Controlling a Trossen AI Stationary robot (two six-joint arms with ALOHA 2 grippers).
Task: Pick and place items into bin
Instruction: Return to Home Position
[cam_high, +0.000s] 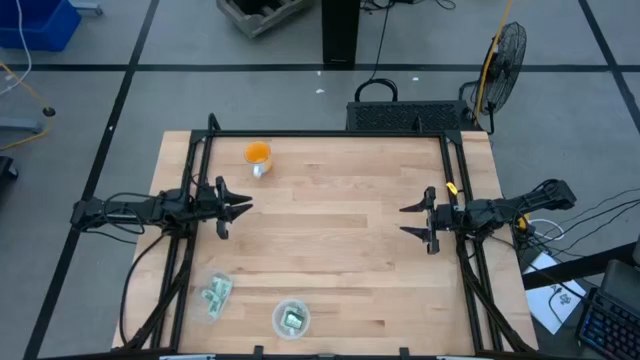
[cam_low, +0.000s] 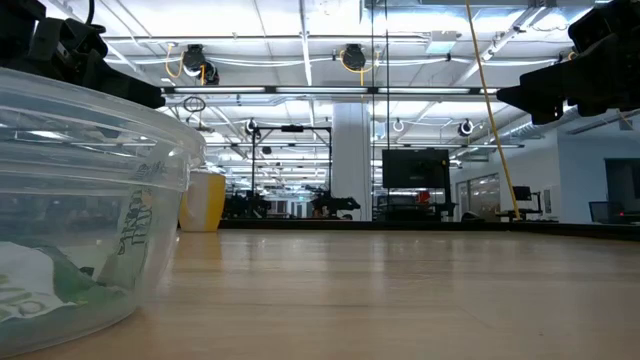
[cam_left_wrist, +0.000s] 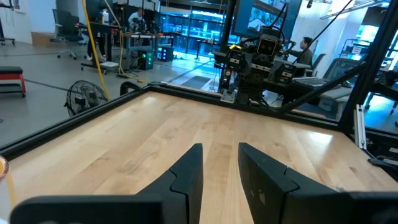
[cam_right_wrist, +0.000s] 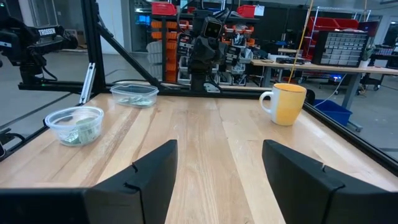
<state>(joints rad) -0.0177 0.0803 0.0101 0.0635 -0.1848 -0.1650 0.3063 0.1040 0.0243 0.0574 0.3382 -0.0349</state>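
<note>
Pale green and white packets lie in two clear containers near the table's near edge. Some are in a round bowl (cam_high: 291, 319) (cam_right_wrist: 76, 124) (cam_low: 70, 210), others in a shallow tub (cam_high: 216, 296) (cam_right_wrist: 134, 93). My left gripper (cam_high: 238, 208) (cam_left_wrist: 219, 163) hovers open above the table's left side, pointing right. My right gripper (cam_high: 412, 222) (cam_right_wrist: 219, 163) hovers open above the right side, pointing left. Both are well clear of the containers and hold nothing.
An orange-yellow mug (cam_high: 257, 155) (cam_right_wrist: 287, 102) (cam_low: 204, 200) stands near the far left of the table. A black frame (cam_high: 330, 134) runs along the table's far and side edges. Bare wood (cam_high: 330, 230) lies between the two grippers.
</note>
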